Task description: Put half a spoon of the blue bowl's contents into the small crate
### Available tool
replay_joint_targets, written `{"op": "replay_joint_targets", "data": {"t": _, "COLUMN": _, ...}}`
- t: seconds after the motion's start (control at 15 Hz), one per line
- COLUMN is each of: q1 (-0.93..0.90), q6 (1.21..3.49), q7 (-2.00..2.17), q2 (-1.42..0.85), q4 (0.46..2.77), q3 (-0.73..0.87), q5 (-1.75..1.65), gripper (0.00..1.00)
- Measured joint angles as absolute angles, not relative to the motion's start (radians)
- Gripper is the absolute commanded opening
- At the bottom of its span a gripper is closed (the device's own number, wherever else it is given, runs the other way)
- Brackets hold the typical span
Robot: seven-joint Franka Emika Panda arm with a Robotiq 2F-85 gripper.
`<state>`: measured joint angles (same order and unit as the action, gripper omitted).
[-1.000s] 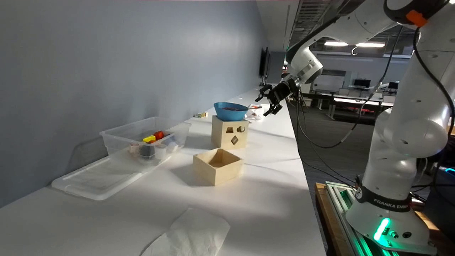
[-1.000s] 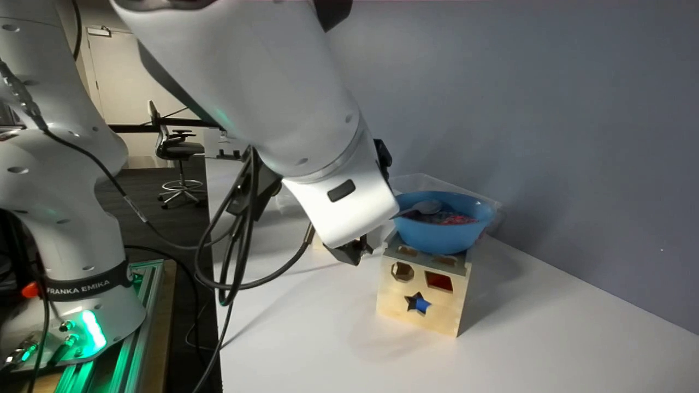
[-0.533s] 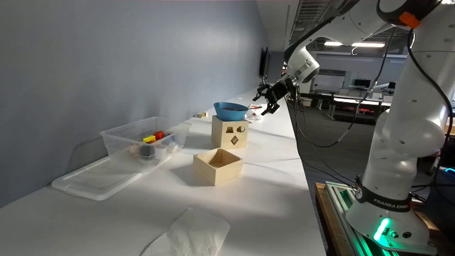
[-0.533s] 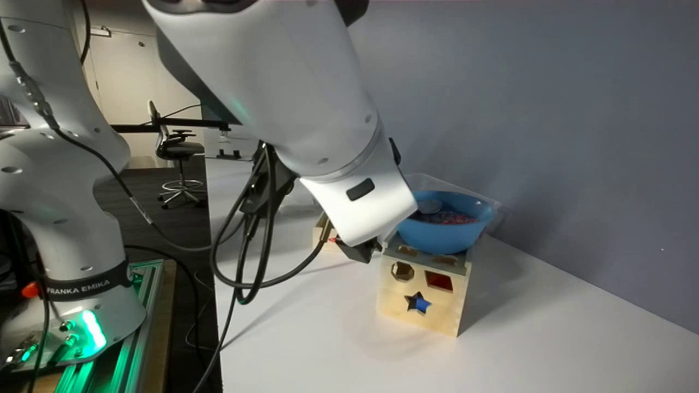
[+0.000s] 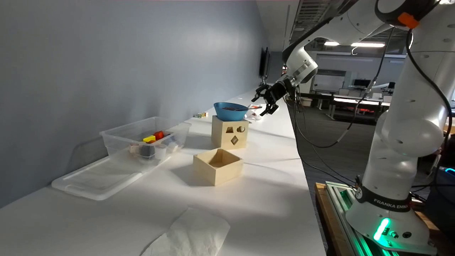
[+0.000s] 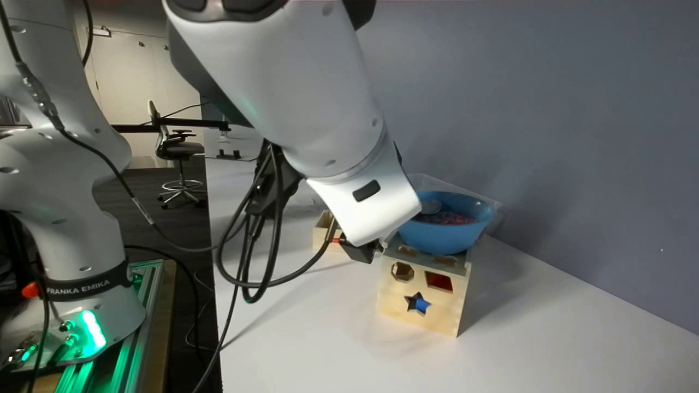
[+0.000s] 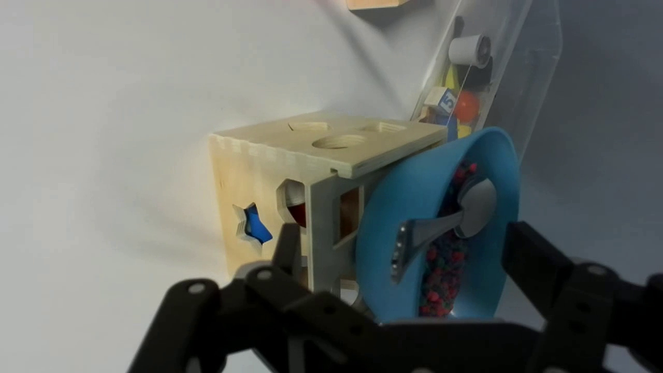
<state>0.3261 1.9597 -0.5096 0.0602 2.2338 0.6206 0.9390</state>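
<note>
Spoon [image 7: 437, 226] rests in the blue bowl [image 7: 409, 191], handle poking over the rim, bowl perched atop the wooden shape-sorter cube [image 7: 261, 178]! Robotiq gripper [image 7: 404, 246] hovers near that handle, 2 fingers [image 7: 287, 249] spread wide; the small wooden crate [image 5: 227, 172] stands on the white tabletop [image 5: 263, 220].

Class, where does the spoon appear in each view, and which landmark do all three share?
In an exterior view: the spoon just right of centre, handle jutting right beyond the blue bowl.
In an exterior view: the spoon right of centre, only its head showing beside the arm.
Wrist view: the spoon right of centre, handle slanting to lower left.
Shared landmark: the blue bowl.
</note>
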Motion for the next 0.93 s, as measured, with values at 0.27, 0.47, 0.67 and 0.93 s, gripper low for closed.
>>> {"op": "replay_joint_targets", "data": {"t": 0.27, "q1": 0.341, "q6": 1.96, "q7": -0.509, "q2": 0.059, "q4": 2.227, "q3": 0.589, "q5": 0.948, "gripper": 1.0}}
{"op": "replay_joint_targets", "data": {"t": 0.47, "q1": 0.353, "q6": 1.96, "q7": -0.509, "q2": 0.058, "q4": 2.214, "q3": 0.574, "q5": 0.979, "gripper": 1.0}}
{"op": "replay_joint_targets", "data": {"t": 0.67, "q1": 0.368, "q6": 1.959, "q7": -0.5, "q2": 0.058, "q4": 2.203, "q3": 0.568, "q5": 0.981, "gripper": 1.0}}
{"op": "replay_joint_targets", "data": {"t": 0.93, "q1": 0.387, "q6": 1.955, "q7": -0.479, "q2": 0.058, "q4": 2.201, "q3": 0.562, "q5": 0.981, "gripper": 1.0}}
